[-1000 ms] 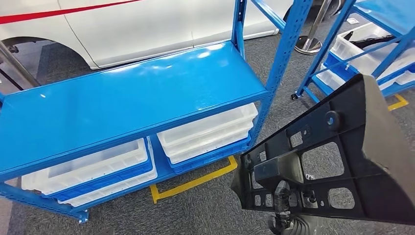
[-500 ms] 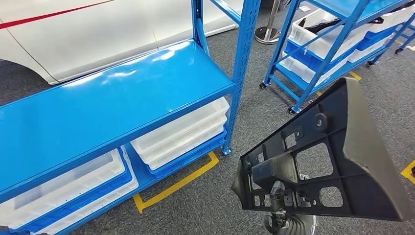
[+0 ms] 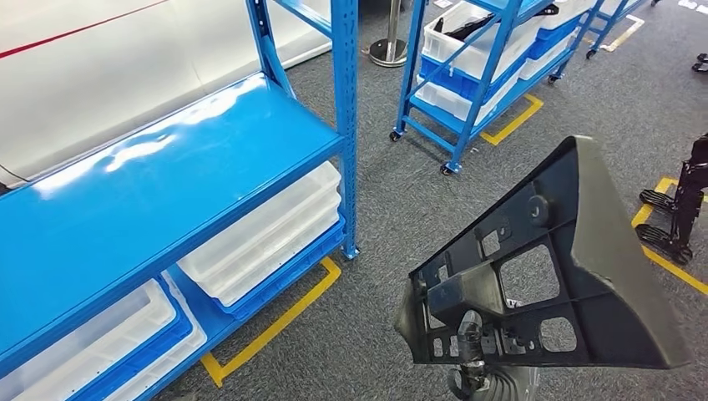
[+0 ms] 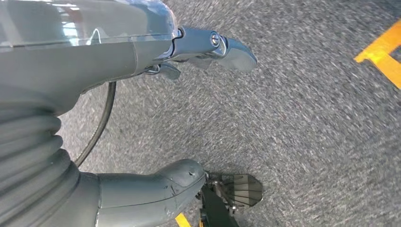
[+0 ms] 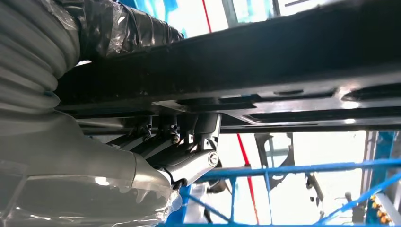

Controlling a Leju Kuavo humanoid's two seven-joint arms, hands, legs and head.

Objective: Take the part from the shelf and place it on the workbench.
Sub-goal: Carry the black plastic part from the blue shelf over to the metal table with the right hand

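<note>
Part [image 3: 551,276]: a black moulded plastic bracket, roughly triangular, sitting at about 5 o'clock in the head view, lifted clear of the grey carpet and well apart from the blue shelf [image 3: 167,184] at 9 o'clock. It is off the shelf and no bench is in sight, so I judge the carry is under way with the placing not yet done. The right robot hand [image 5: 179,142] grips it from underneath near its narrow lower corner, fingers curled up against a dark rib; holding it low like that leaves the broad end tilted up and away from the body. The left robot hand [image 4: 189,52] hangs over the floor with nothing in it, thumb and fingers apart.

The piece is a ribbed open frame with several rectangular cut-outs, a round boss with a hole, and a smooth, matte grey-brown outer face along one edge. It looks stiff and light.
</note>
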